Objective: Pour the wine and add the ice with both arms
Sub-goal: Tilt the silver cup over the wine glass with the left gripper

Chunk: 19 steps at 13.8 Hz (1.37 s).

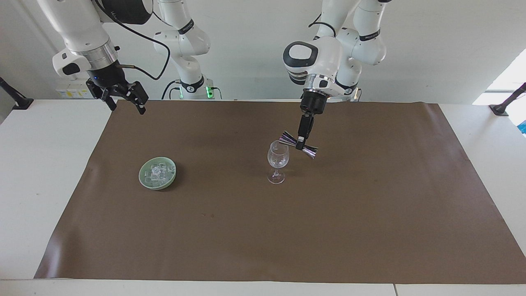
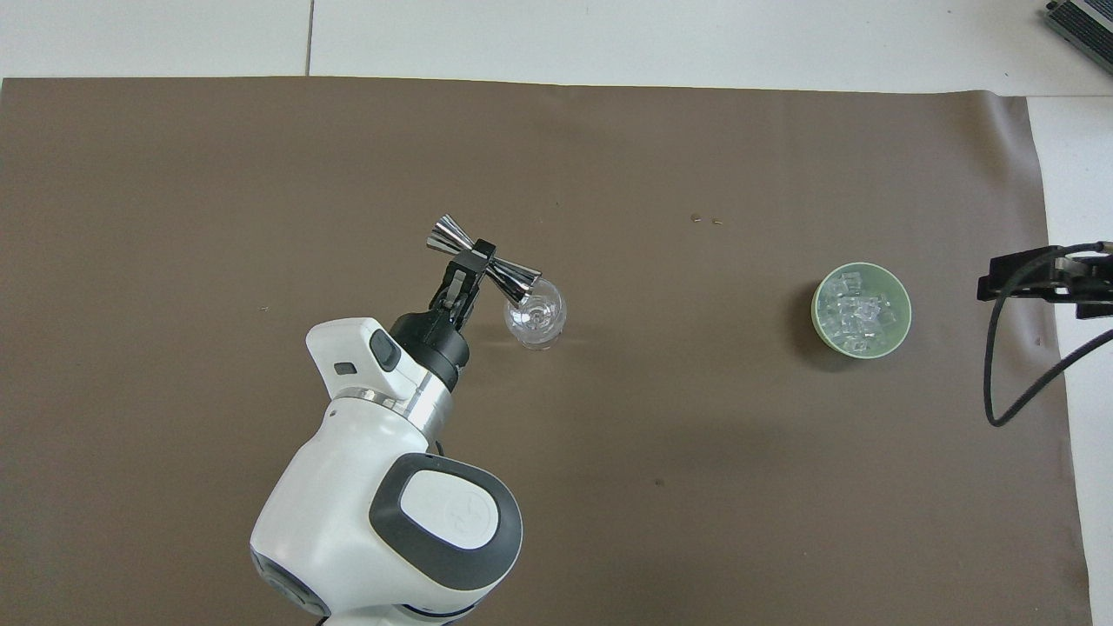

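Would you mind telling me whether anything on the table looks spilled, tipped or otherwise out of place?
Nothing stands out. The wine glass stands upright on the brown mat, the ice sits inside the green dish, and the jigger is tilted only because the left end effector holds it over the glass.

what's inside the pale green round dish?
The pale green round dish holds a pile of small clear ice cubes. They cover most of its floor; nothing else shows among them.

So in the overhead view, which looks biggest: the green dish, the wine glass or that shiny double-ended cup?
Largest to smallest, as they look from overhead:
1. metal jigger, longest, but held up nearer the camera, so unsure
2. green dish, widest round
3. wine glass, seen from the top
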Motion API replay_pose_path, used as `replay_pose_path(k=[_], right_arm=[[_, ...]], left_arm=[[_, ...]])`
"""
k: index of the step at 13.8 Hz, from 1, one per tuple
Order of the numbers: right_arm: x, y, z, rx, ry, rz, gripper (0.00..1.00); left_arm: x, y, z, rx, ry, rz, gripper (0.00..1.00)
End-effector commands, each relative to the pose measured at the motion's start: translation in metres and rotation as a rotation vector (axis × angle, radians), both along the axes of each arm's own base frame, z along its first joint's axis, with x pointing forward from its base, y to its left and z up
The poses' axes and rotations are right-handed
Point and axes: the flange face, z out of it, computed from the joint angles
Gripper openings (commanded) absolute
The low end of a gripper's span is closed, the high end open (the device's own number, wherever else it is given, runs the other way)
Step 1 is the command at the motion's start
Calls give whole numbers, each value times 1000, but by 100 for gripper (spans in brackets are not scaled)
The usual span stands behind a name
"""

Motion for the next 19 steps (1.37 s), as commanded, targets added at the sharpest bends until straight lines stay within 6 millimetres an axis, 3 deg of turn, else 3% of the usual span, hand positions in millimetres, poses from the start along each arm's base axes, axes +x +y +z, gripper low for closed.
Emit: replay_pose_path(k=[1,19], right_arm=[[-6,2,0,-3,3,-12,100],[-6,2,0,-3,3,-12,100]], left_arm=[[1,-3,4,65,-43,-22,0],[3,-5,-9,205,-83,-107,0]])
